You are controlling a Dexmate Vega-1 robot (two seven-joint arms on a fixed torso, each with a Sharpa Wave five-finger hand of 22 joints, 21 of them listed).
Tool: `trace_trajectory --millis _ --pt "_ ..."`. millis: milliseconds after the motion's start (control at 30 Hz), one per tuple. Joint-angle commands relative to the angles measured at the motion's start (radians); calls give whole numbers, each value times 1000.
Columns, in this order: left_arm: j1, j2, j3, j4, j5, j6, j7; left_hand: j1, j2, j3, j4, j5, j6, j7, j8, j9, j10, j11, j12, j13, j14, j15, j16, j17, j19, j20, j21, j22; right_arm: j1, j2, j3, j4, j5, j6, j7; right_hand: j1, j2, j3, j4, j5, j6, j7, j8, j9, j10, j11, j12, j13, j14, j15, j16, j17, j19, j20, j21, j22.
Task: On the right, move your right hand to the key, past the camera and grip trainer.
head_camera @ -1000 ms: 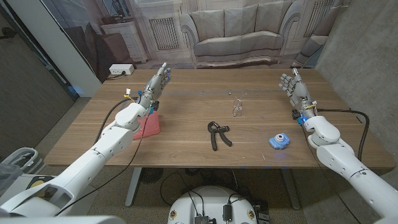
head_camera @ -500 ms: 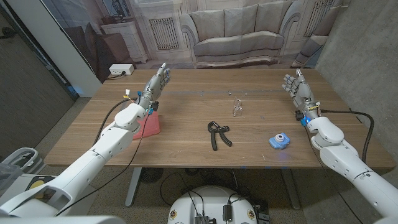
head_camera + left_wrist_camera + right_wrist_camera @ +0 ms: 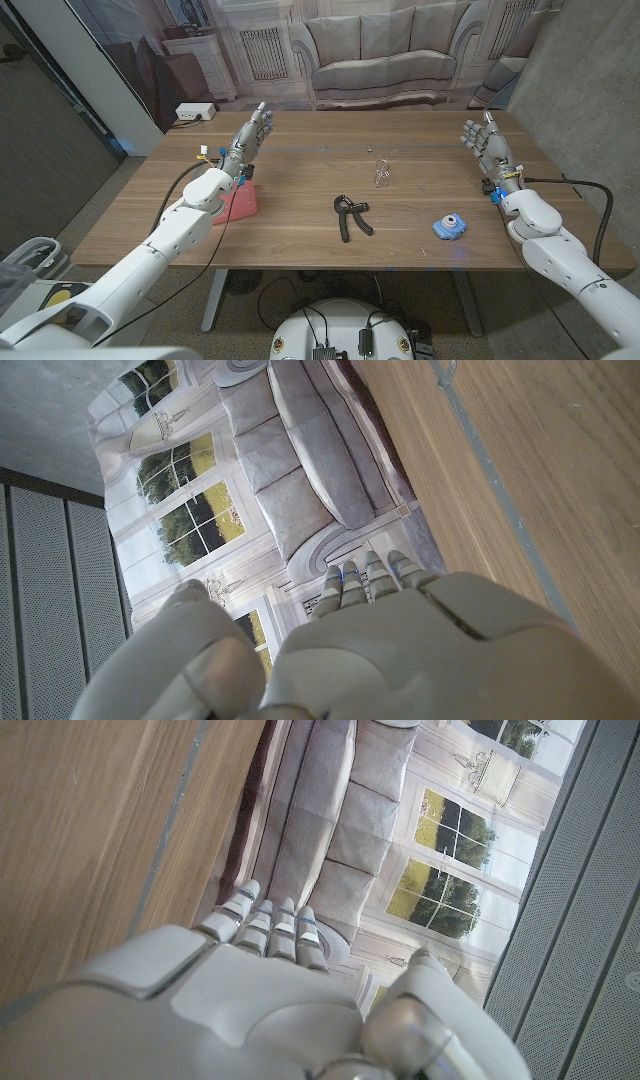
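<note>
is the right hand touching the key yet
No, in the head view the right hand is open near the table's far right edge, well apart from the key lying mid-table.

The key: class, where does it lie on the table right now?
In the head view the key lies near the table's middle, beyond the grip trainer and well left of the raised right hand.

No readable text from where I stand: no labels, brands, numbers or signs legible on anything lying on the desk point(image 3: 300, 215) or behind it.
</note>
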Motion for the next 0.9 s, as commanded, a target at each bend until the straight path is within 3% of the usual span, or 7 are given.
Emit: trace_trajectory --millis 33,500,600,900 --pt "0 4 1 -15 1 13 5 6 4 -2 0 -3 7 3 -4 2 8 -2 -3 3 0 0 0 3 0 -36 1 3 -31 -4 27 0 -10 28 -12 4 4 -1 -4 -2 12 -6 3 2 13 -7 8 2 12 -5 8 6 13 -23 -5 3" --pt "0 4 3 -23 8 18 13 7 6 -4 0 -4 8 1 -5 2 10 -3 -3 3 2 -1 0 3 -1 -33 0 3 -43 -5 45 29 4 32 -1 5 5 -3 -6 -2 18 -10 4 3 22 -14 9 2 27 -12 11 6 29 -28 -3 3" --pt "1 5 4 -30 12 23 20 9 7 -5 -1 -5 12 3 -4 2 13 2 -3 3 6 1 1 3 8 -58 3 3 -43 -2 48 36 7 35 0 6 5 -3 -7 -2 18 -11 4 3 24 -14 9 2 28 -12 10 6 30 -29 -4 3" --pt "4 12 5 -48 17 36 28 11 8 -7 -2 -5 16 4 -4 2 15 2 -3 3 11 0 2 2 9 -57 3 2 -41 -6 53 50 -16 35 -25 6 5 -4 -8 -2 21 -14 4 3 29 -17 10 2 31 -13 10 6 31 -29 -5 3"
